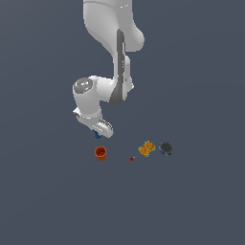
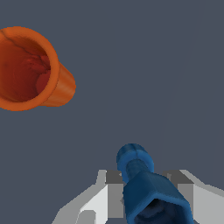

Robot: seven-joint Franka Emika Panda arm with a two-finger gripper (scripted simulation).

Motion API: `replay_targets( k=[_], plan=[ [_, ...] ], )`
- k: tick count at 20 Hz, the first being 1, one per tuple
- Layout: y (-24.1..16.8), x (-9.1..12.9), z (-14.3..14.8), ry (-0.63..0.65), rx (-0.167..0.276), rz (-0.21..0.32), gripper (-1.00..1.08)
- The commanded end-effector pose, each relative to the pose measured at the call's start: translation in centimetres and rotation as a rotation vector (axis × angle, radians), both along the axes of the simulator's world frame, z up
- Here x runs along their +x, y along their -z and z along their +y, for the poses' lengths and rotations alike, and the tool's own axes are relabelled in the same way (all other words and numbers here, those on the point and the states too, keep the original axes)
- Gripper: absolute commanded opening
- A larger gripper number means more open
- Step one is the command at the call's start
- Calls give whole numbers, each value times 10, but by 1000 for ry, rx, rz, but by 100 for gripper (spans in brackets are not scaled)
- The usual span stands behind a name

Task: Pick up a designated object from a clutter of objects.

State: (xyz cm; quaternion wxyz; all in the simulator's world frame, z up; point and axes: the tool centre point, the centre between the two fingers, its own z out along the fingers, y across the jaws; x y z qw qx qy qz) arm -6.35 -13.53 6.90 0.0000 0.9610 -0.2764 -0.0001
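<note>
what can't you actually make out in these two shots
- Blue piece: its wide end runs off the wrist view's edge; in the exterior view only a sliver shows under the end effector.
- Red speck: too small to identify.
- Dark disc: too small for detail.

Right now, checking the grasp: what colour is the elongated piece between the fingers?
Dark blue elongated piece, clearest in the wrist view.

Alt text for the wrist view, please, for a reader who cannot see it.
The gripper is shut on a small dark-blue piece, slightly waisted with a wider end, seen close up. An orange-red cup stands apart from it on the plain grey surface, its open mouth toward the camera.
</note>
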Motion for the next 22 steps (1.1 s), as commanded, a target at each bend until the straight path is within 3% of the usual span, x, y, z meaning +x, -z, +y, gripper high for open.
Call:
replay_targets(
  k=[1, 22],
  plan=[
    [-14, 0, 0, 0, 0, -1, -100],
    [-207, -5, 5, 2, -2, 0, -100]
  ],
)
